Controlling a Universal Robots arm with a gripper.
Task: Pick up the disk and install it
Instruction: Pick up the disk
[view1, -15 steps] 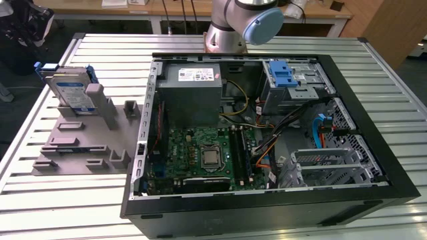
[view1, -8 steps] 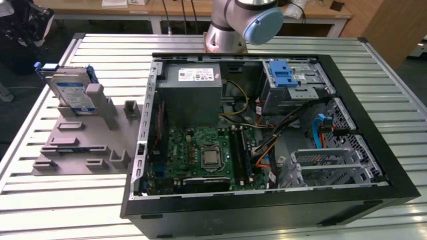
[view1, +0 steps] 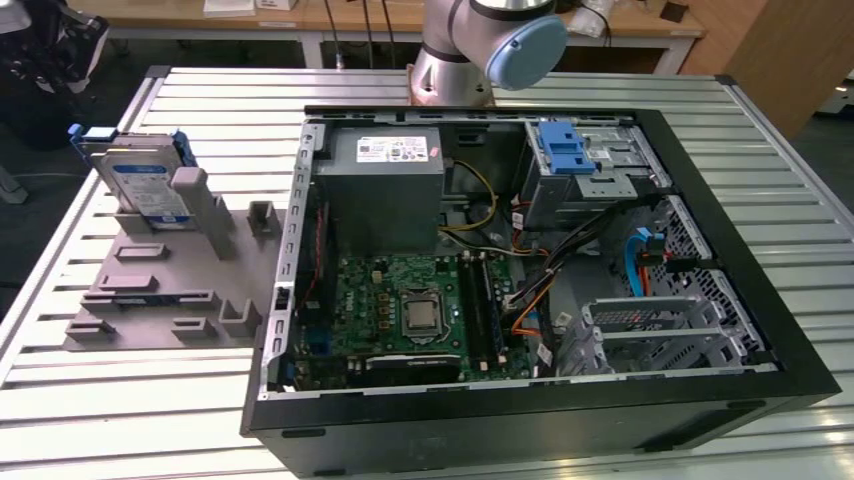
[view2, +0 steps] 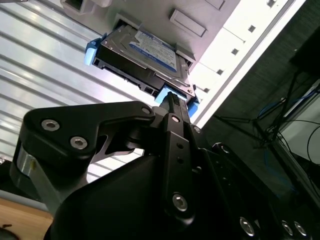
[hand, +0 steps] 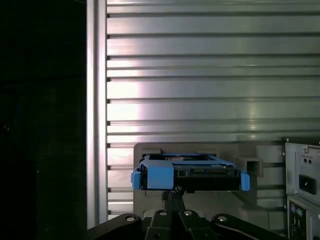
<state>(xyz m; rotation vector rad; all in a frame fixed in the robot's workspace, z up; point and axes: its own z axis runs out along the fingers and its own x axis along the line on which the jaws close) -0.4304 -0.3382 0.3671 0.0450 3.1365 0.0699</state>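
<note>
Nearby, the tool (view2: 172, 100) was poised close to the disk (view2: 150, 52), upright in its stand (view1: 200, 265); the tool was closed. Off-centre gripping might tip it.

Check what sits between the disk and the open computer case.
The grey holder plate and its short upright post, in the exterior view; the disk stands on that plate, apart from the case.

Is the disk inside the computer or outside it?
Outside. The disk stands on edge in the grey holder on the table, at the exterior view's left of the open computer case.
</note>
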